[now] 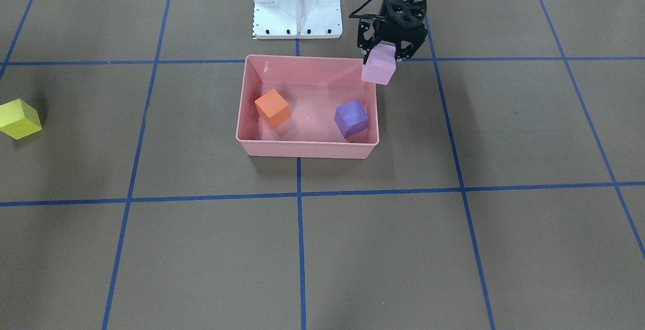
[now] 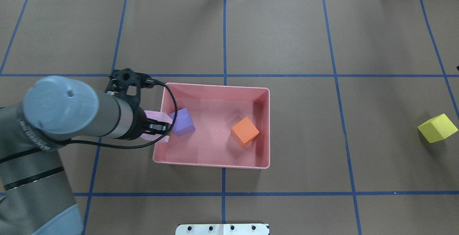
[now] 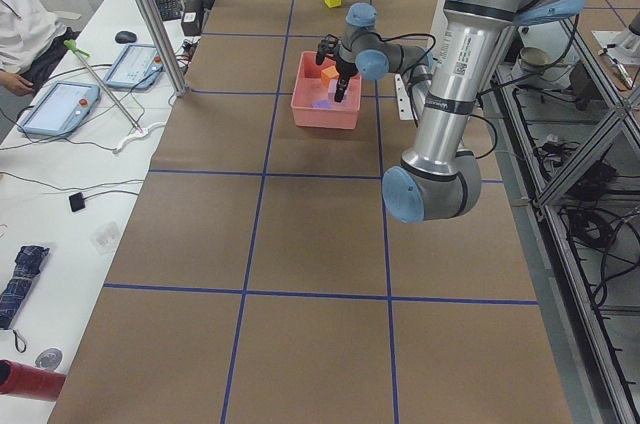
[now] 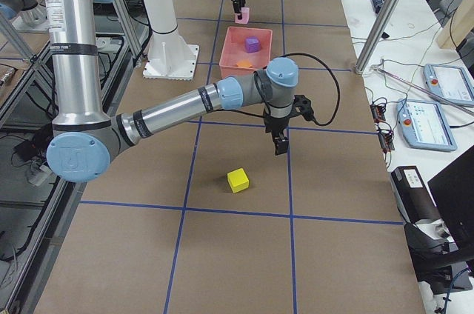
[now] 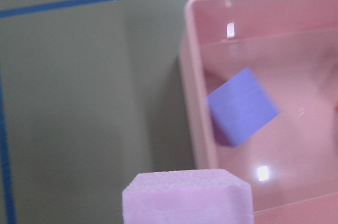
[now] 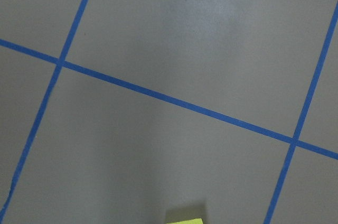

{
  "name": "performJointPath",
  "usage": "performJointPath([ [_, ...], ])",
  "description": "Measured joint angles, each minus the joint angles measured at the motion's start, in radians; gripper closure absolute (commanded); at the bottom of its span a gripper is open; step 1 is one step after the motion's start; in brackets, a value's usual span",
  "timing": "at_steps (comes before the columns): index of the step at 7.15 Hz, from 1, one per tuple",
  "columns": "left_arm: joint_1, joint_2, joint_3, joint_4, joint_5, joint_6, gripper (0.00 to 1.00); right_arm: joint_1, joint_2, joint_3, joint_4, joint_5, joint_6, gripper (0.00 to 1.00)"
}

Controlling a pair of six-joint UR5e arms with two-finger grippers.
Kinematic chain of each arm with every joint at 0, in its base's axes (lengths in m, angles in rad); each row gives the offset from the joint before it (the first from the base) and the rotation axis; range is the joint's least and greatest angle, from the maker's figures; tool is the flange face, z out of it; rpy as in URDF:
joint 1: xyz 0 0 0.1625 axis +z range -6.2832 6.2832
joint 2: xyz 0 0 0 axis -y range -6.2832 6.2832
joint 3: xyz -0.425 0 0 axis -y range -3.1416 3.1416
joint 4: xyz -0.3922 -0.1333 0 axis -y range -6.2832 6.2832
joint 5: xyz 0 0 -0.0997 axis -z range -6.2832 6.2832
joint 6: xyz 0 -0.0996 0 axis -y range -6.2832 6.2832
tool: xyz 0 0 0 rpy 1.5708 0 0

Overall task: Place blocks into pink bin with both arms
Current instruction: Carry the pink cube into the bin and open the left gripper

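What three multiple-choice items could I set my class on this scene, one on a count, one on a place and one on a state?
1. How many blocks lie inside the pink bin?
A. one
B. three
C. two

2. Where is the yellow block?
A. on the table, well apart from the bin
B. inside the bin
C. on the bin's rim

3. What is the state of the left end effector?
A. open and empty
B. shut on the pale pink block
C. shut on the yellow block

Answers:
1. C: only the orange block and the purple block rest on the bin's floor.
2. A: it sits alone on the brown table surface, far to one side of the bin.
3. B: the front-facing view shows its fingers clamped on the pale pink block by the bin's corner.
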Motion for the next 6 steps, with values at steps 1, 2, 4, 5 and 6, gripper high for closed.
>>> performJointPath([
  [1,0.003,-0.118,0.081,0.04,-0.001,-0.04,0.0,0.002,-0.042,-0.01,0.063,0.001,-0.005,0.0],
  [2,0.007,-0.202,0.151,0.054,0.0,-0.066,0.0,0.002,-0.078,-0.017,0.123,0.002,0.005,0.0],
  [4,0.002,-0.249,0.158,0.065,-0.001,-0.07,0.0,0.0,-0.155,-0.021,0.254,0.003,0.04,0.0],
  [5,-0.002,-0.25,0.142,0.068,-0.003,-0.068,0.0,-0.012,-0.205,-0.024,0.347,0.003,0.071,0.0],
  [6,-0.001,-0.25,0.135,0.069,-0.003,-0.067,0.0,-0.044,-0.254,-0.033,0.463,0.001,0.136,0.0],
])
